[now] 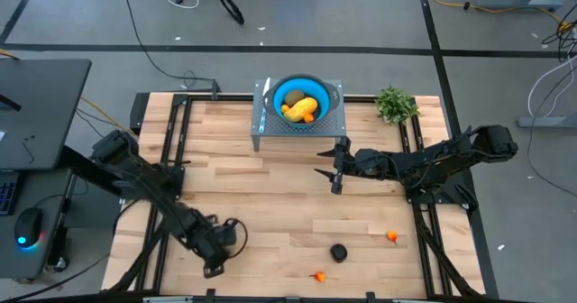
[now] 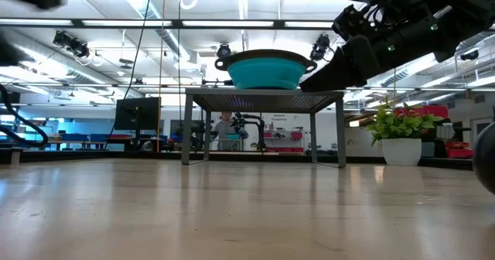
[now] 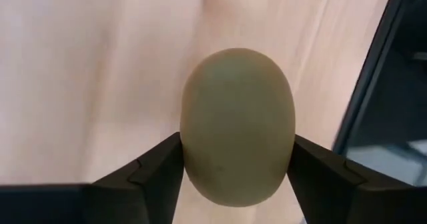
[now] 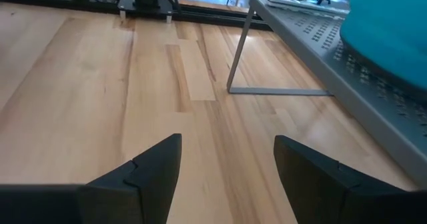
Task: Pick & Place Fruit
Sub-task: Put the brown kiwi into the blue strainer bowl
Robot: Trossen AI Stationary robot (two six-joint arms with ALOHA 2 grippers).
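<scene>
An olive-green oval fruit (image 3: 237, 117) fills the left wrist view, sitting between the fingers of my left gripper (image 3: 237, 147), which is shut on it. That gripper (image 1: 216, 247) is over the table's near left part, and in the high view it hides the fruit. My right gripper (image 1: 335, 169) hovers open at mid-table, just short of the grey stand (image 1: 270, 141). On the stand a blue bowl (image 1: 320, 88) holds a yellow fruit (image 1: 297, 105) and an orange one. A black round fruit (image 1: 339, 252) and two tiny orange ones (image 1: 393, 236) (image 1: 319, 276) lie on the table. My left gripper pinches the olive-green oval by its two long sides (image 3: 193, 151), one finger (image 3: 157, 167) on each. The fingers come from above, pointing down at the wood, and the oval's length runs along them. It is held up off the table.
The grey stand (image 2: 263, 101) with the bowl (image 2: 267, 68) is at the table's far middle. A leafy plant in a white pot (image 1: 395, 105) is at the far right corner. Black frame rails (image 1: 171, 159) run along both sides. Bare wood (image 4: 100, 84) lies under my right gripper (image 4: 227, 144).
</scene>
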